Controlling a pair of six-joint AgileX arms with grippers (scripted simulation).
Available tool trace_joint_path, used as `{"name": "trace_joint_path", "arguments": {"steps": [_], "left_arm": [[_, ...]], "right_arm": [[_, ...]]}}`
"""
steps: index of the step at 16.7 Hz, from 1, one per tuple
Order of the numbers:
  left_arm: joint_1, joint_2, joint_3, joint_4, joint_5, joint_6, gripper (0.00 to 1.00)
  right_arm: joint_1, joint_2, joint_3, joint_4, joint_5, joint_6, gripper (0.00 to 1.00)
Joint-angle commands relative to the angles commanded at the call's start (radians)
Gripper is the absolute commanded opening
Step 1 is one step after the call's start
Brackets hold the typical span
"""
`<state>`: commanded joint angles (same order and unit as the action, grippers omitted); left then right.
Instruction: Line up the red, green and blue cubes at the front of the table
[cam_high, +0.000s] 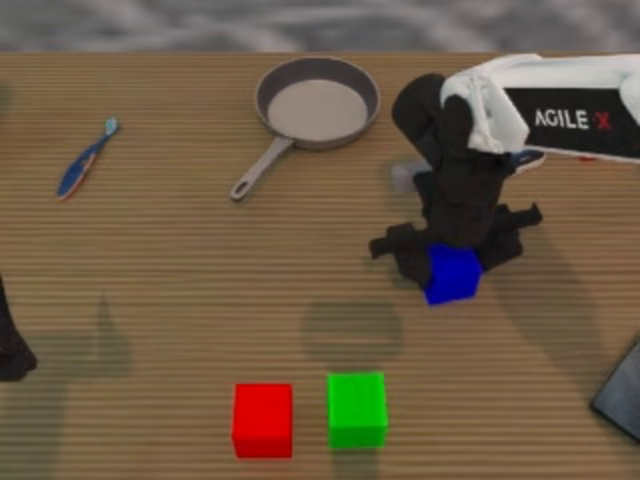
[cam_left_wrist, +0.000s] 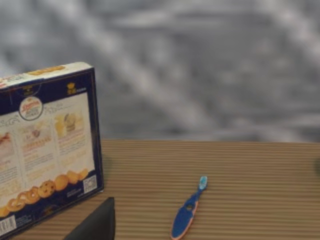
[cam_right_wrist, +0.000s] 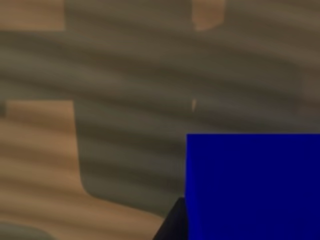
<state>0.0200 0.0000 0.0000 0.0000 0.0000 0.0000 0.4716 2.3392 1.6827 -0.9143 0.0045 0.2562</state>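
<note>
Right arm (cam_high: 455, 262) reaching in from right, fingers clamping blue cube (cam_high: 452, 276).

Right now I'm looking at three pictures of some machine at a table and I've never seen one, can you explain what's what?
It is a two-armed AgileX robot at a wooden table. One picture looks down from above; the other two come from cameras on each wrist. The right gripper holds the blue cube in its jaws above the table; its wrist camera shows that cube close up. The left arm sits parked at the table's left edge. The red cube and green cube sit side by side at the front. Farther back lie a pan and a toothbrush. The left wrist camera also shows a biscuit box.
</note>
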Motion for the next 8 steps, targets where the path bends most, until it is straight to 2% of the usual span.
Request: {"name": "trace_joint_path", "arguments": {"steps": [3, 8], "left_arm": [[0.000, 0.000, 0.000, 0.000, 0.000, 0.000, 1.00], [0.000, 0.000, 0.000, 0.000, 0.000, 0.000, 1.00]], "right_arm": [[-0.001, -0.007, 0.014, -0.018, 0.001, 0.000, 0.00], [0.004, -0.063, 0.109, -0.182, 0.000, 0.001, 0.00]]}}
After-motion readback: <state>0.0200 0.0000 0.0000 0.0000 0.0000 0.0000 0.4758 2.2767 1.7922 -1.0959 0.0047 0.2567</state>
